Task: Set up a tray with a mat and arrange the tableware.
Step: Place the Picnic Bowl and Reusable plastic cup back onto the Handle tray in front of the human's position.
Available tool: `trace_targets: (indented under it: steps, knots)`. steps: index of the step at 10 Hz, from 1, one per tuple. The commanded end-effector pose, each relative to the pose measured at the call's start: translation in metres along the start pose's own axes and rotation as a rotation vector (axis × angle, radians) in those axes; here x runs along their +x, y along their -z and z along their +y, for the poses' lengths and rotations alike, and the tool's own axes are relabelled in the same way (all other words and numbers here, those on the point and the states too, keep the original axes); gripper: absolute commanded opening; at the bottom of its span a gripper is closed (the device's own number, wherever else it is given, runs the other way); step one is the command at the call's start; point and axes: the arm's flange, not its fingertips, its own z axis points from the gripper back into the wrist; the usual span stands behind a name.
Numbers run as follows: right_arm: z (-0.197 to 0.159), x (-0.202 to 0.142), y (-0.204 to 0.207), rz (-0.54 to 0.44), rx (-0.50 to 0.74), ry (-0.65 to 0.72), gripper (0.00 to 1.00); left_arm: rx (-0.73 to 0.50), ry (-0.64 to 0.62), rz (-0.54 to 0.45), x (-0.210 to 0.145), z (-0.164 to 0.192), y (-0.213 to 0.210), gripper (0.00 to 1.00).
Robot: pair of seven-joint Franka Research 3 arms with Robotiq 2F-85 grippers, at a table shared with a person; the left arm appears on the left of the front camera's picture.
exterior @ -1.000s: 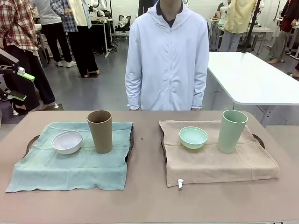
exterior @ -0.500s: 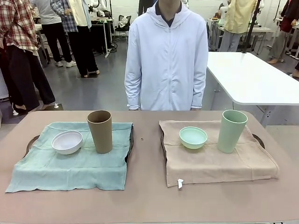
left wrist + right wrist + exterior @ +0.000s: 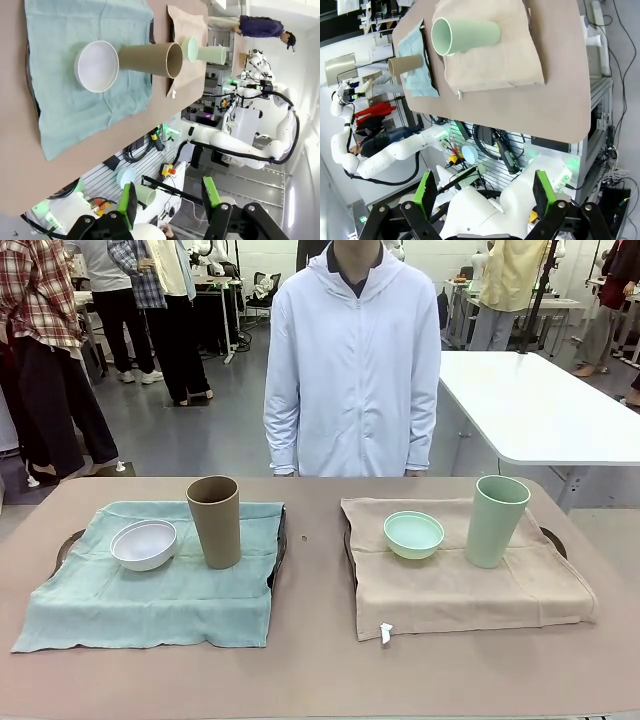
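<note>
On the left, a teal mat point(image 3: 160, 585) covers a dark tray point(image 3: 70, 540) and holds the white bowl point(image 3: 144, 544) and the tan-brown cup point(image 3: 214, 521). On the right, a beige mat point(image 3: 460, 585) covers a second tray point(image 3: 553, 540) with the mint green bowl point(image 3: 414, 534) and the mint green cup point(image 3: 496, 520). My left gripper point(image 3: 169, 202) hangs open high over the table, off the teal mat's point(image 3: 85, 75) side. My right gripper point(image 3: 482, 195) is open too, far above the beige mat point(image 3: 495, 55) and green cup point(image 3: 465, 34).
A person in a white zipped jacket point(image 3: 352, 370) stands at the far edge of the table, arms down. Bare brown tabletop point(image 3: 310, 640) lies between the two mats and along the front edge. A white table point(image 3: 540, 405) stands behind on the right.
The left gripper, seen at the far left edge a second ago, has gone out of the front view. The person has shifted slightly. The tableware has not moved.
</note>
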Motion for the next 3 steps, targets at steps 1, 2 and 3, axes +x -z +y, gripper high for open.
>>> trace_targets:
  steps: [1, 2, 3]
  knots:
    - [0.0042, 0.0015, -0.0017, 0.005, 0.006, 0.016, 1.00, 0.012, -0.021, 0.001, -0.0096, -0.0024, 0.0038, 0.70]
    - [0.0042, 0.0015, -0.0017, 0.005, 0.006, 0.016, 1.00, 0.012, -0.021, 0.001, -0.0096, -0.0024, 0.0038, 0.70]
    - [0.0042, 0.0015, -0.0017, 0.005, 0.006, 0.016, 1.00, 0.012, -0.021, 0.001, -0.0096, -0.0024, 0.0038, 0.70]
